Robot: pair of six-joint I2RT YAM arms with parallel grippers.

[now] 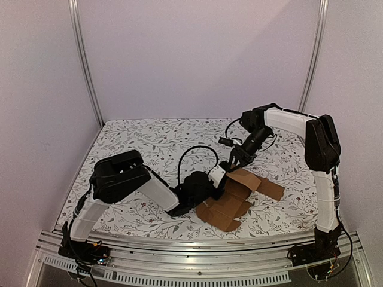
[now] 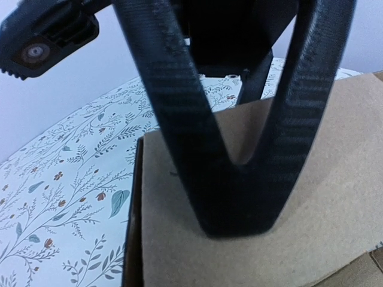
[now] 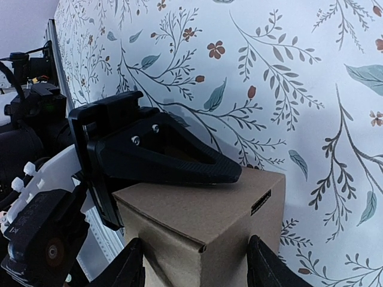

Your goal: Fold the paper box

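The bench (image 1: 149,137), its white surface printed with leafy vines and small flowers, carries the brown paper box (image 1: 230,206) near its front edge, right of centre, several flaps spread flat.

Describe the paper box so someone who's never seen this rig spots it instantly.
On the floral-print table, look right of centre, where the left gripper and right gripper meet. The paper box lies there, partly raised, with flaps splayed on the cloth. It is the only plain brown, unprinted thing in view.
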